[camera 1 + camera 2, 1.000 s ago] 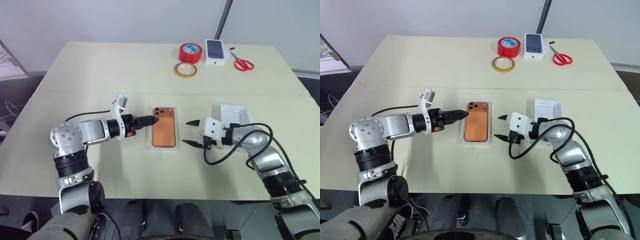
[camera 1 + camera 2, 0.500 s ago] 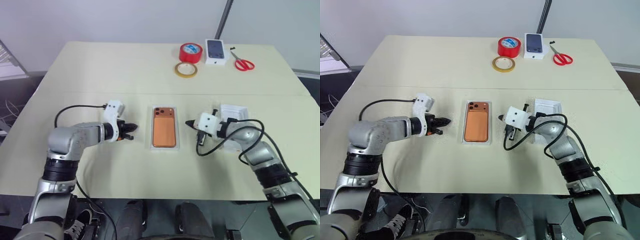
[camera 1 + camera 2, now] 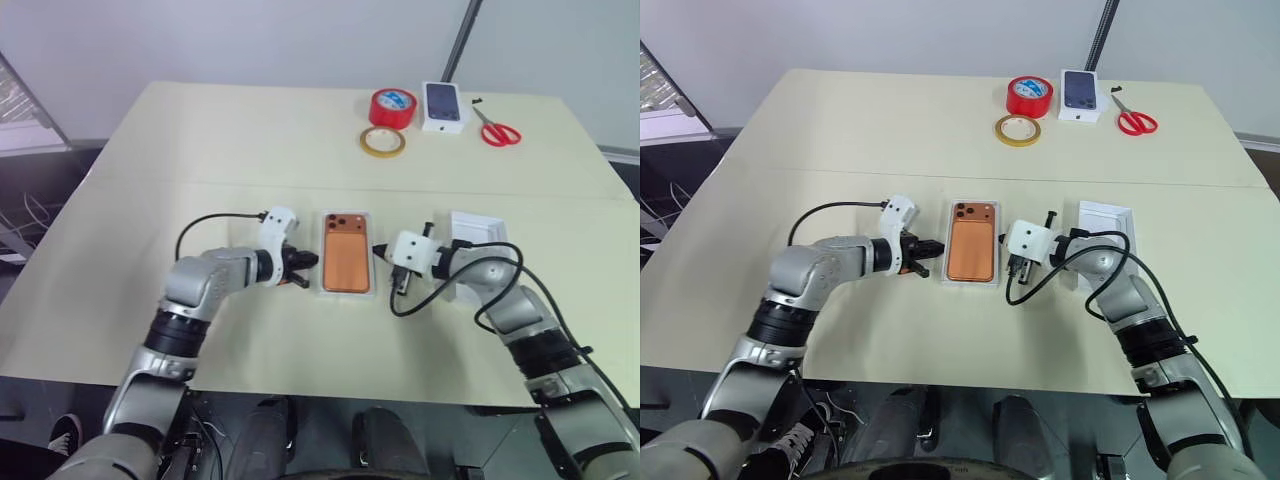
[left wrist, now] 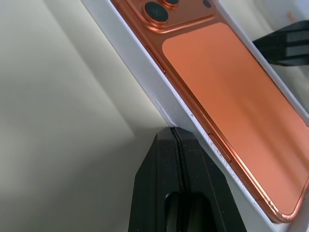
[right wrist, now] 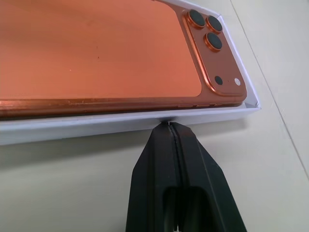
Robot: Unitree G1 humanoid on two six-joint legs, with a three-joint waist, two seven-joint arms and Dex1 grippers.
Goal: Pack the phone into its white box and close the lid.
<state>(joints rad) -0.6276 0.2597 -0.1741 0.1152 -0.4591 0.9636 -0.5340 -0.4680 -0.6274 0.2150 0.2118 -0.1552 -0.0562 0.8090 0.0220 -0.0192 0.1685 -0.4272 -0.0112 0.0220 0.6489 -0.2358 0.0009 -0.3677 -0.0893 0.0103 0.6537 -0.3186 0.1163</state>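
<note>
The left gripper [image 3: 303, 262], fingers pressed together, has its tip against the white box [image 3: 346, 292] from nine o'clock. The phone [image 3: 346, 262] lies camera-side up inside that box at the table's [image 3: 200, 150] near centre. At three o'clock the right gripper [image 3: 381, 251], also pinched together, touches the box's other long wall, and the lid [image 3: 478, 228] lies just beyond it.

Phone [image 3: 347, 262] in the white box [image 3: 324, 290], mid-table.
Left gripper [image 3: 306, 263] just left of it, right gripper [image 3: 381, 251] just right; lid [image 3: 478, 229] further right.
</note>
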